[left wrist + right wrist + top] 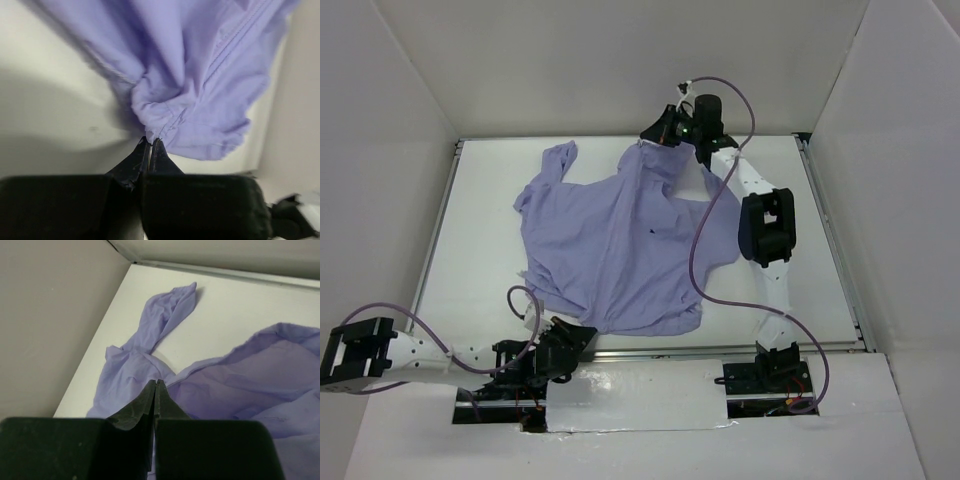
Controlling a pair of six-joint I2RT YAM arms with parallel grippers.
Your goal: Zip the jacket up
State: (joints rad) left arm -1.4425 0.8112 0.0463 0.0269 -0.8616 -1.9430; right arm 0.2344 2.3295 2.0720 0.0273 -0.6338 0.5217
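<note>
- Jacket (620, 240) lies rumpled on the tabletop (800, 290), running from the far edge to the near edge across the middle.
- Left gripper (150, 144): jaws pressed together, pinching the bunched hem (200, 142) at the near edge, beside the zipper (227, 42). Judged an anchor.
- Right gripper (156, 385): jaws together on the jacket's far end by the far edge (contact partly hidden). Probably there to stretch the front straight.
</note>
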